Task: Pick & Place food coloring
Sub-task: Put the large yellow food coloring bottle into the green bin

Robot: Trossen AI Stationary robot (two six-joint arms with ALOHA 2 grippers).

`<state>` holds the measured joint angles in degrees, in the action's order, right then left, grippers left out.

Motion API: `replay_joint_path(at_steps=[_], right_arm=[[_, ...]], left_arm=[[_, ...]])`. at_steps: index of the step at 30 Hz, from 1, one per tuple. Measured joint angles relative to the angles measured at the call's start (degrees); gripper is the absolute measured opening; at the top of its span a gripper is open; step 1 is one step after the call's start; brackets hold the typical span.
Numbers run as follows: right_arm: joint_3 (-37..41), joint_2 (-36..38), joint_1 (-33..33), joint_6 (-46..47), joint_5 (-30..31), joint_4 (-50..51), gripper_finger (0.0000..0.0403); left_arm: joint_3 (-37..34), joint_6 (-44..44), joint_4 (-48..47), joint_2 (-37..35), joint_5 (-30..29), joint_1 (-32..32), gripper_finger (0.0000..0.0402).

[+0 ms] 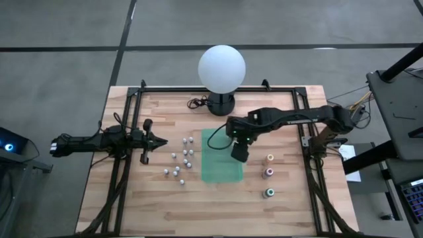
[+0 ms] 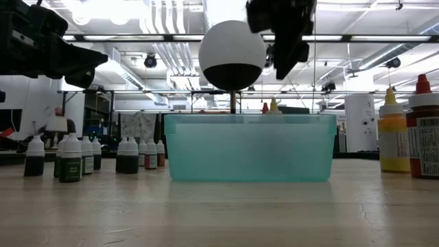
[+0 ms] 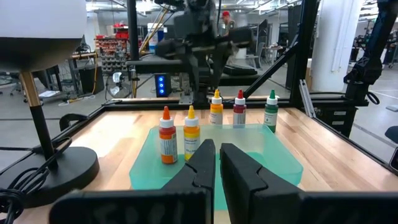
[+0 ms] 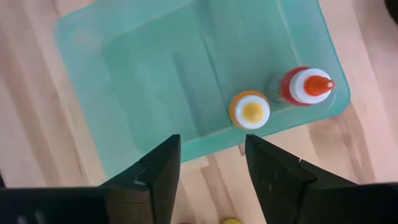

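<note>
A shallow green tray (image 1: 218, 165) lies mid-table. Two food coloring bottles stand inside it near one corner, an orange-topped one (image 4: 251, 110) and a red one with an orange tip (image 4: 307, 86); the left wrist view shows them too (image 3: 166, 134) (image 3: 191, 132). My right gripper (image 4: 211, 146) hovers open above the tray (image 1: 239, 154), holding nothing. Three more coloured bottles, yellow-orange (image 1: 269, 158), pink-red (image 1: 268, 173) and green (image 1: 269, 193), stand on the table right of the tray. Several small white-capped bottles (image 1: 178, 158) stand left of it. My left gripper (image 1: 160, 141) waits shut beside them.
A white globe lamp (image 1: 222, 68) on a black base with a cord stands at the far edge, behind the tray. A black frame (image 1: 125, 165) borders the wooden table on both sides. Bare wood lies toward the near edge.
</note>
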<state>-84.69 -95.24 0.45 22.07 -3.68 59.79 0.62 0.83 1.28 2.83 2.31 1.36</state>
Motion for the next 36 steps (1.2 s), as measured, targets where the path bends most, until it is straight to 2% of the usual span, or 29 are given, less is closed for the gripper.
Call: replay_joint_path(at_steps=[14, 21, 36], right_arm=[[5.79, 7.23, 1.09, -2.81, -0.05, -0.17, 0.0167], [12.35, 13.83, 1.84, -7.37, -5.59, -0.05, 0.0167], [18.53, 27.70, 2.08, -14.45, -7.18, 4.20, 0.0167]], left_arm=[[0.00, 0.01, -0.02, -0.02, 0.00, 0.00, 0.0000], [0.00, -0.01, -0.02, 0.00, 0.00, 0.00, 0.0000], [0.00, -0.01, 0.00, 0.00, 0.00, -0.01, 0.0000]])
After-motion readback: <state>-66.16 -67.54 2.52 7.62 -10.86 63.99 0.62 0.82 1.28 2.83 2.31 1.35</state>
